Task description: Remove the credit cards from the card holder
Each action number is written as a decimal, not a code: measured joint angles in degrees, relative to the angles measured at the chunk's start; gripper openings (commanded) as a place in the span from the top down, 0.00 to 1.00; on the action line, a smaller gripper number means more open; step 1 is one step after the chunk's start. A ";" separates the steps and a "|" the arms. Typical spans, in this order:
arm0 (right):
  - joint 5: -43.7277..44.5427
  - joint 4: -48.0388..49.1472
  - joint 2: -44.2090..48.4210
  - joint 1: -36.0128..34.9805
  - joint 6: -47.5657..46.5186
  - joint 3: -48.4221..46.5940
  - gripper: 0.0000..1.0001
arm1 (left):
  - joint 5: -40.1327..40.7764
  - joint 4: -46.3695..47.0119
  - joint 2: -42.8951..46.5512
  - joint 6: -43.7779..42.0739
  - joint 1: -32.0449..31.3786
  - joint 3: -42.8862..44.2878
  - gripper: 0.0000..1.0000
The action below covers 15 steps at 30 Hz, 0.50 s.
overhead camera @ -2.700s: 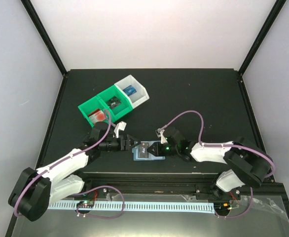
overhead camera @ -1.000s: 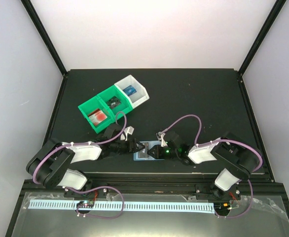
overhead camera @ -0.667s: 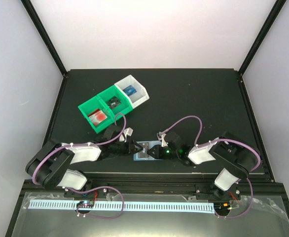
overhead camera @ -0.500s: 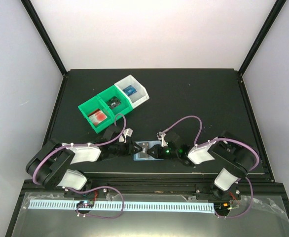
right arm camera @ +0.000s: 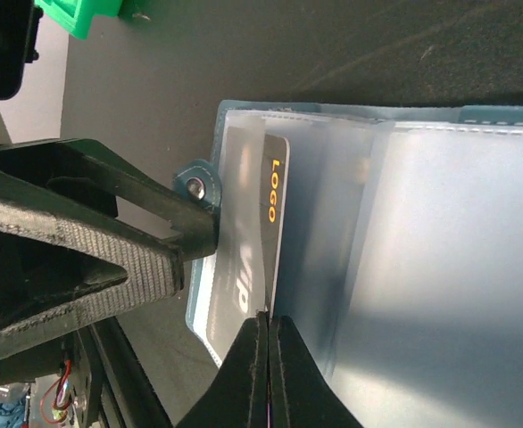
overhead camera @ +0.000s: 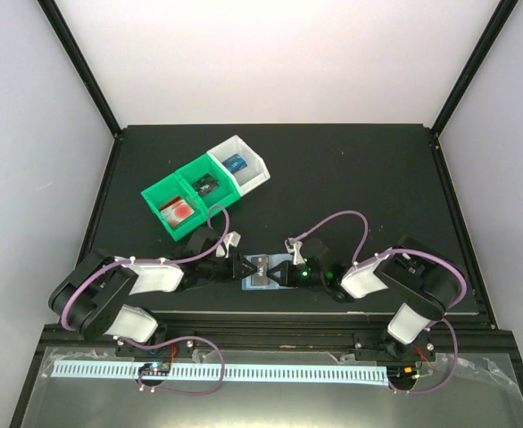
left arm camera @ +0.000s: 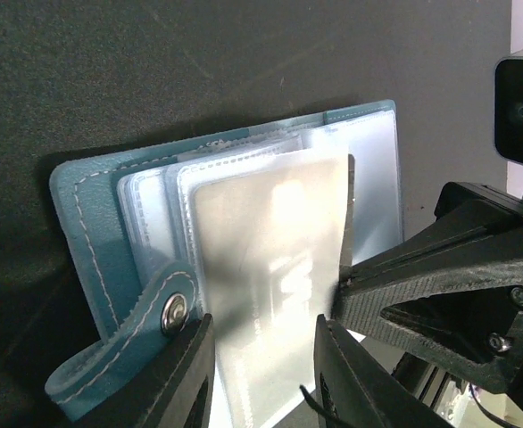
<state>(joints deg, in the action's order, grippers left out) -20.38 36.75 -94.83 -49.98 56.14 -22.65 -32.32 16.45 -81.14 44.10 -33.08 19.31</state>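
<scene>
The card holder (overhead camera: 263, 273) lies open near the table's front edge, its teal cover and snap tab (left arm camera: 168, 308) spread and its translucent sleeves (left arm camera: 270, 259) fanned up. A black credit card (right arm camera: 263, 236) printed LOGO and VIP sticks partly out of a sleeve. My right gripper (right arm camera: 269, 343) is shut, pinching that card's edge; it also shows in the top view (overhead camera: 282, 273). My left gripper (left arm camera: 263, 374) is open, its fingers either side of a raised sleeve, one fingertip (right arm camera: 195, 236) beside the snap tab; it also shows in the top view (overhead camera: 242, 267).
A green two-compartment bin (overhead camera: 154, 198) holds a red card (overhead camera: 178, 210) and a dark card (overhead camera: 206, 185). The white bin (overhead camera: 254, 169) joined to it holds a blue card (overhead camera: 236, 163). The bins stand behind and left of the holder. The table's front rail (overhead camera: 270, 316) is close by.
Since 2.7 s ago the left arm has folded back and both grippers have closed in on the holder. Over the last second almost nothing has moved.
</scene>
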 measured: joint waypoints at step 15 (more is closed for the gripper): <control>-1.77 1.88 1.64 1.79 0.44 2.29 0.97 | 0.28 1.03 -1.14 -1.07 0.00 0.20 0.68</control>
<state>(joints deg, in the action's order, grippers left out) -22.15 38.63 -93.19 -48.18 56.58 -20.36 -32.03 17.47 -82.28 43.03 -33.08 19.51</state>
